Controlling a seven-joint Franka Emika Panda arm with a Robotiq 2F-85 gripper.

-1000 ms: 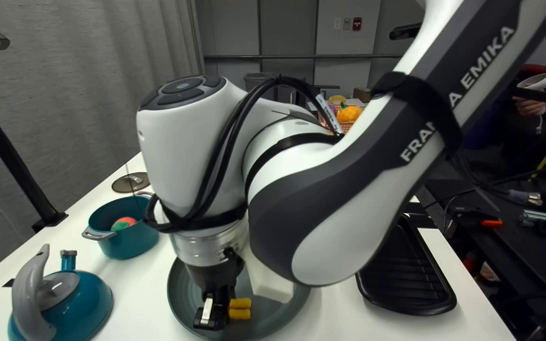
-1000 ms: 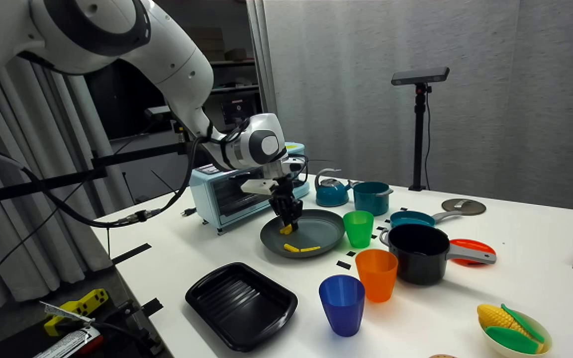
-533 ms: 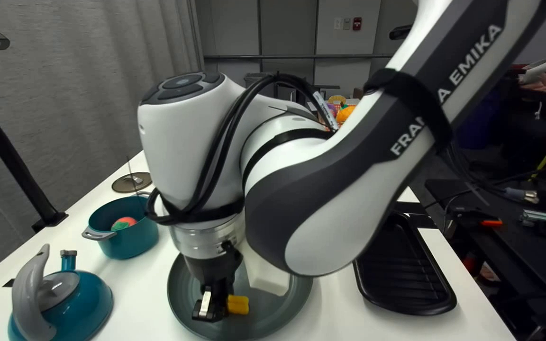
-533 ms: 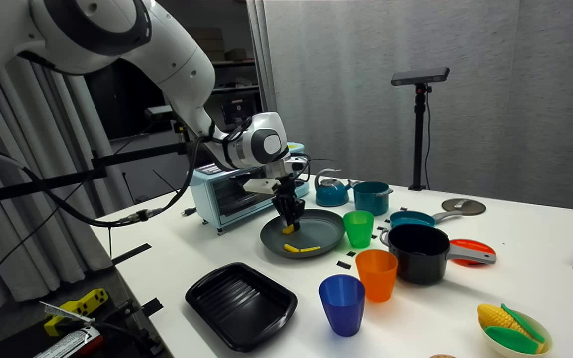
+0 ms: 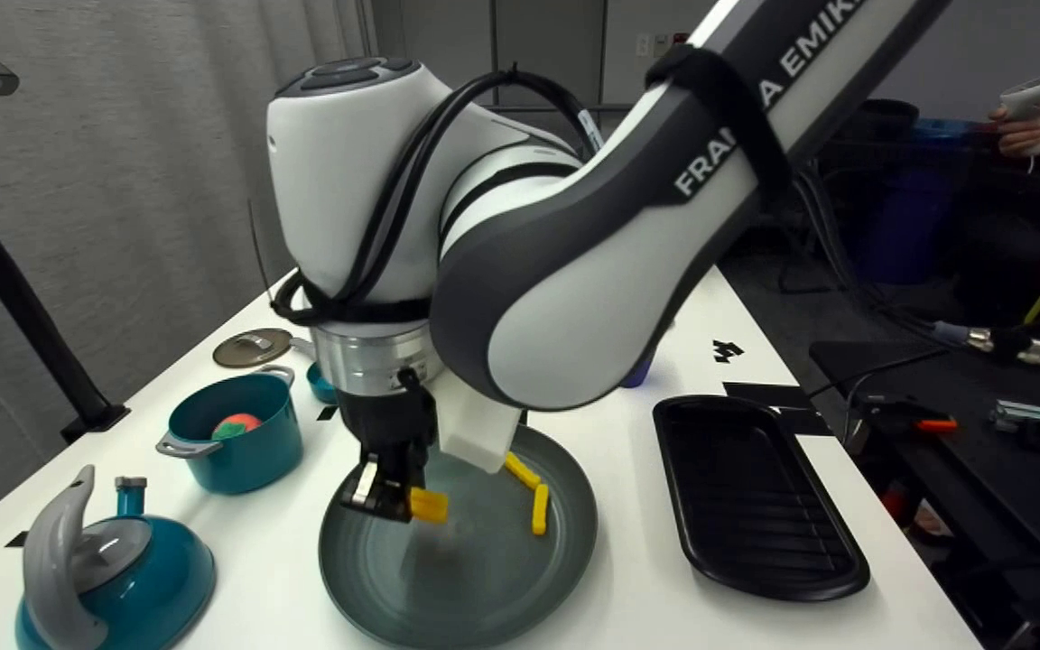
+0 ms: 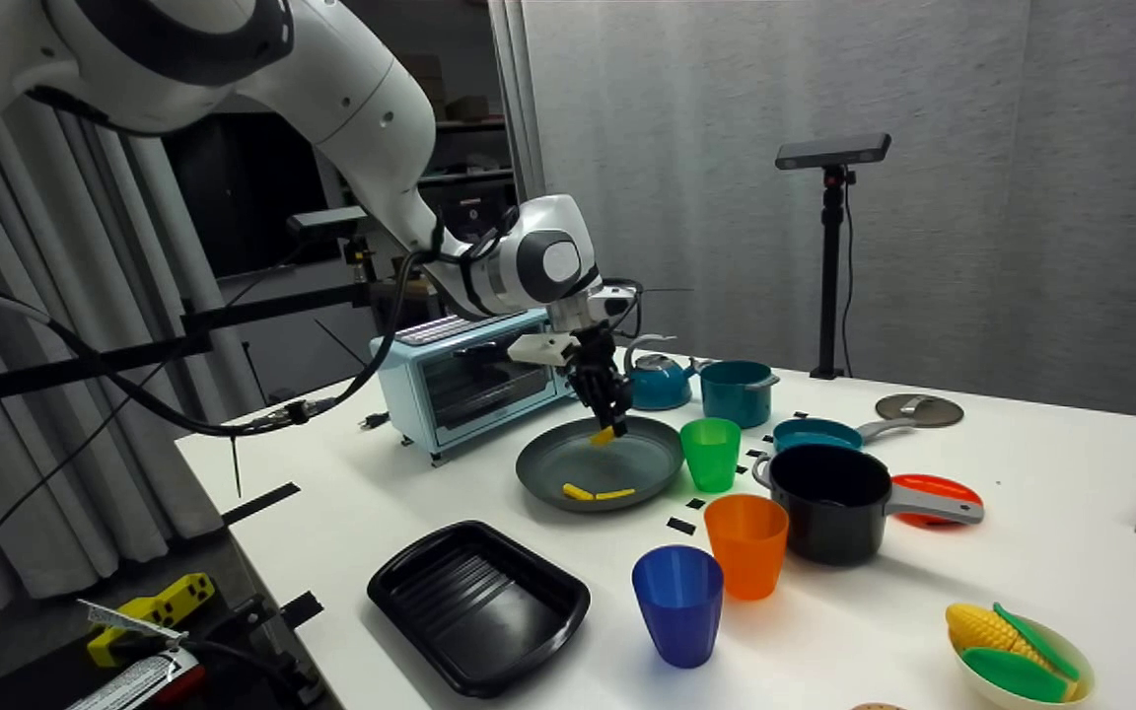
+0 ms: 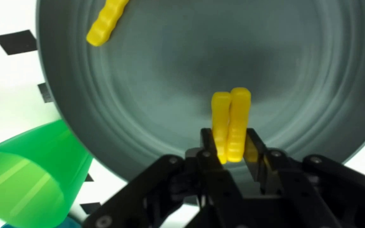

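Two yellow sticks (image 7: 239, 123) clamped side by side in end effector (image 7: 229, 139), over grey plate (image 7: 169, 47).
Wrist view: long axes near-parallel, free ends pointing up-frame; in an exterior view they jut sideways, dipping slightly. Green cup (image 7: 36, 177) beside plate. White surface (image 6: 1051, 532) carries black patches (image 7: 16, 42); grey curtain (image 6: 686, 148) behind.

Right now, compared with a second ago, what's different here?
The gripper has risen from low over the grey plate and shifted rightward in an exterior view, toward the green cup, carrying two yellow sticks pinched side by side. The person's hand with the white controller has come up too. The other two yellow sticks on the plate, the cup, the black tray and the teal kettle stayed put.
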